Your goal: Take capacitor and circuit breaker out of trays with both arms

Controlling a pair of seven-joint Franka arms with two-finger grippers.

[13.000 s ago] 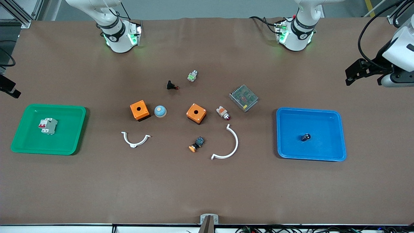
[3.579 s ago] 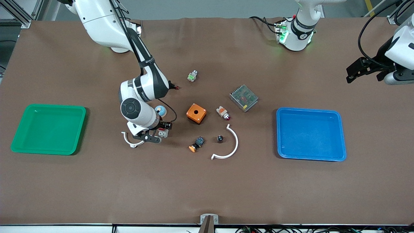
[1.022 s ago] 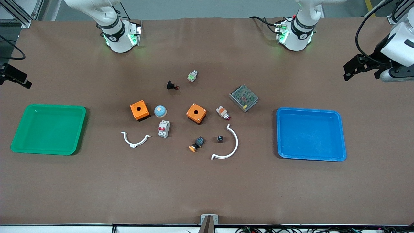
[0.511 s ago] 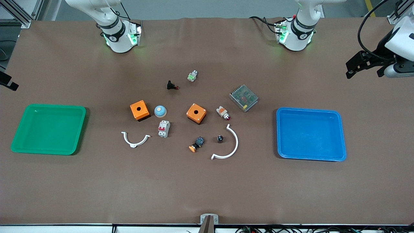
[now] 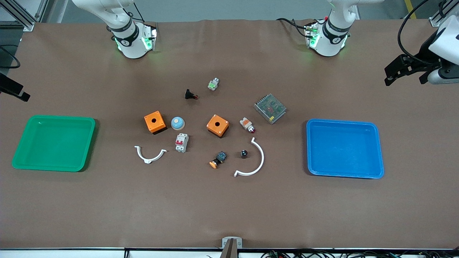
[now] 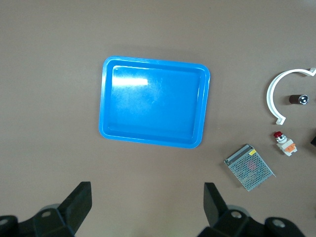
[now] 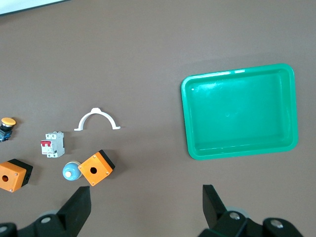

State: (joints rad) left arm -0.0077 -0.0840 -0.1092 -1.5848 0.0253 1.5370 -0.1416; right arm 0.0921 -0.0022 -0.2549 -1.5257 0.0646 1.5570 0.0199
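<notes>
**On the table: both trays emptied, both arms drawn off to the ends**

On the brown table (image 5: 229, 208), lay everything the task concerns, out in the open middle. Toward the right arm's end, sat the green tray (image 5: 21, 157) with nothing in it; toward the left arm's end, the blue tray (image 5: 373, 172), likewise bare. Between the trays, rested the circuit breaker (image 5: 181, 142), on the cloth just beside the blue dome button (image 5: 177, 123) and nearer the front edge than that button. Inside the curve of the larger white clip (image 5: 255, 163), stood the capacitor (image 5: 244, 153), well apart from the blue tray.

Above the table's end near the blue tray, hung the left gripper (image 6: 147, 206), jaws spread wide, holding nothing. Over the opposite end, by the green tray, waited the right gripper (image 7: 146, 206), also spread and empty.

Judged complete as far as removal goes: both parts out, neither tray occupied. Called for next, most likely nothing more than parking the arms clear of the scattered parts.
</notes>
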